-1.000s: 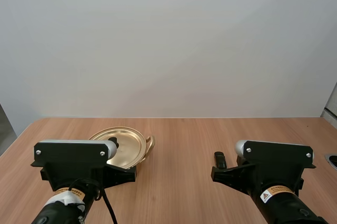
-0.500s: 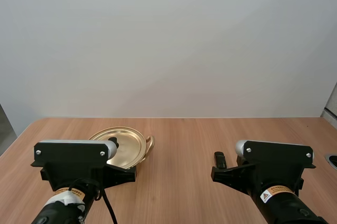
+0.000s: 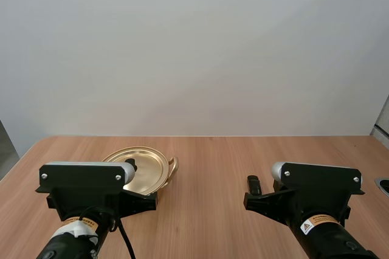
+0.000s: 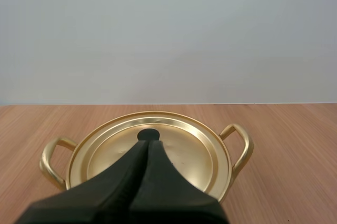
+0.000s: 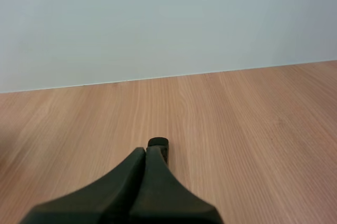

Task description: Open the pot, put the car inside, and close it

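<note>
A gold pot [image 3: 146,171] with two loop handles stands on the wooden table at the left, its lid [image 4: 184,153] on. My left gripper [image 4: 149,143] is shut, its fingers lying together as one dark wedge that points at the lid's middle, where a dark knob [image 4: 148,134] shows just past the tips. In the high view the left gripper [image 3: 130,163] sits at the pot's near side. My right gripper [image 5: 147,151] is shut on nothing, low over bare wood at the right [image 3: 253,182]. A small dark piece [image 5: 158,143] shows right at its tips; what it is I cannot tell.
The wooden table [image 3: 206,168] stretches between the two arms and far back to a plain pale wall. The pot's right handle [image 4: 241,142] and left handle [image 4: 51,156] stick out sideways.
</note>
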